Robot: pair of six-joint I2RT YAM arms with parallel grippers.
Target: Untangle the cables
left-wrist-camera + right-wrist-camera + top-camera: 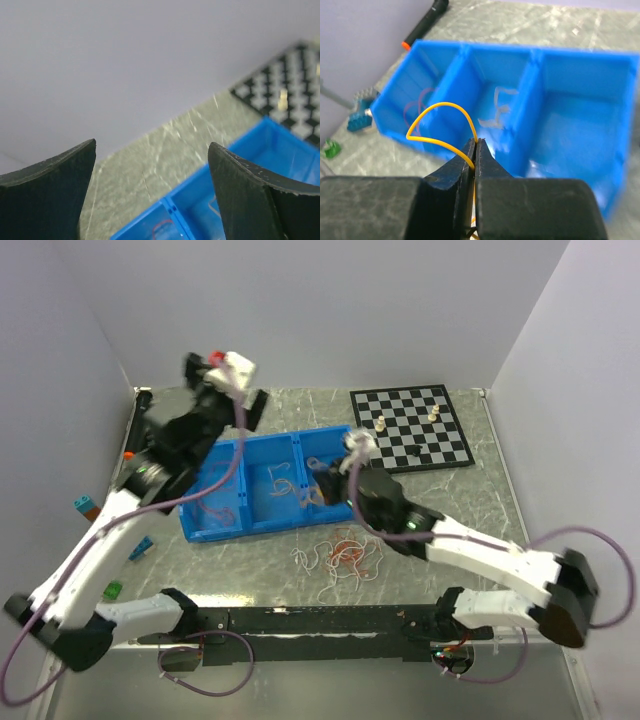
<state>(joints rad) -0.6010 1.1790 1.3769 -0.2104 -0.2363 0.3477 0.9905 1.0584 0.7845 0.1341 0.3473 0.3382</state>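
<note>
A loose tangle of red, orange and white cables [342, 558] lies on the table in front of the blue three-part tray [232, 525]. My right gripper [475, 145] is shut on an orange cable [440, 106] that loops up to the left of the tips, and holds it above the tray's near wall. In the top view this gripper [328, 478] is over the tray's right compartment. The left compartment holds red cables [416, 107], the middle one white cables [498, 107]. My left gripper [152, 195] is open and empty, raised above the tray's far left corner [250, 408].
A chessboard [411, 425] with a few pieces lies at the back right. A black marker [427, 21] with an orange tip lies beyond the tray's far left. A blue block [85, 505] and a green block [112, 590] lie at the left. White walls enclose the table.
</note>
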